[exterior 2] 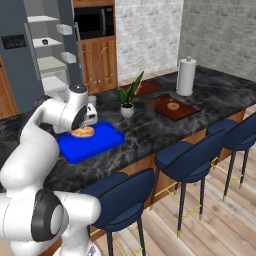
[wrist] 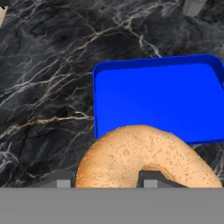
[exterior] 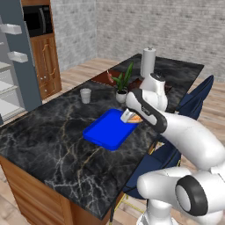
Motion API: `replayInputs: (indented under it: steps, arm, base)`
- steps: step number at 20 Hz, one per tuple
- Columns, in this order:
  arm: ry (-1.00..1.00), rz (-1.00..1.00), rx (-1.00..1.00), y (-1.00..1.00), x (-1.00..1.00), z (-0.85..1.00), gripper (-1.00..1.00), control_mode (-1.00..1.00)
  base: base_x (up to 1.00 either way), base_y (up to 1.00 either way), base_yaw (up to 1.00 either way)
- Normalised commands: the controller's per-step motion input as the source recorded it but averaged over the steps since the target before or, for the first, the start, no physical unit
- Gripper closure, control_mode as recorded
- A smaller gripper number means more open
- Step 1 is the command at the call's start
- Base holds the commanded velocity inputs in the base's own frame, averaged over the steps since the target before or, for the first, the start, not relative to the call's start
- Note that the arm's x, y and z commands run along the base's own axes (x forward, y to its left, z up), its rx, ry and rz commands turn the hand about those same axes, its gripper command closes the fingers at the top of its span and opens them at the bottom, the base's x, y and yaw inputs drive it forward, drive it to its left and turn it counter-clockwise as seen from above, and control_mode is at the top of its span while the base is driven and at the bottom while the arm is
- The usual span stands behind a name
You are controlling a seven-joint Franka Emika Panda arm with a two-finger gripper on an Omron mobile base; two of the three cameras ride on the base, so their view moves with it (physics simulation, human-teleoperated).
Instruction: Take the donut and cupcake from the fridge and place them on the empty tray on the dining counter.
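The fridge [exterior 2: 30, 55] stands open at far left, beyond the dining counter [exterior: 48, 145]. The gripper [exterior 2: 84, 131] is clamped on the donut [exterior 2: 83, 132], carrying it over the blue tray [exterior 2: 92, 145]. In the hand view the donut [wrist: 144, 159] hangs nearest the camera while the tray floor [wrist: 157, 98] lies directly ahead of the jaws, so release likely calls for a short descent. A dark object on a fridge shelf [exterior 2: 45, 42] may be the cupcake.

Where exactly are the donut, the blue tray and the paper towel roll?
donut [wrist: 131, 155]: hand view, its speckled top.
blue tray [exterior: 105, 132]: left base view, bare floor.
paper towel roll [exterior 2: 186, 76]: right base view, white side.
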Motion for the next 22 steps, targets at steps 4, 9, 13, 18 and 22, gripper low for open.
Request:
replayInputs:
  steps: [4, 9, 13, 18, 22]
  arm:
    - [-0.11, 0.00, 0.00, -0.01, 0.15, -0.34, 1.00, -1.00]
    - [-0.09, 0.00, 0.00, -0.02, 0.23, -0.28, 1.00, -1.00]
    - [-0.05, 0.00, 0.00, -0.03, 0.29, -0.19, 1.00, -1.00]
    - [0.00, 0.00, 0.00, -0.01, 0.35, -0.12, 1.00, -1.00]
    - [0.00, 0.00, 0.00, -0.05, 0.39, -0.14, 1.00, -1.00]
  base:
    - [0.00, 0.00, 0.00]
    - [0.00, 0.00, 0.00]
    - [0.00, 0.00, 0.00]
    - [0.00, 0.00, 0.00]
    - [0.00, 0.00, 0.00]
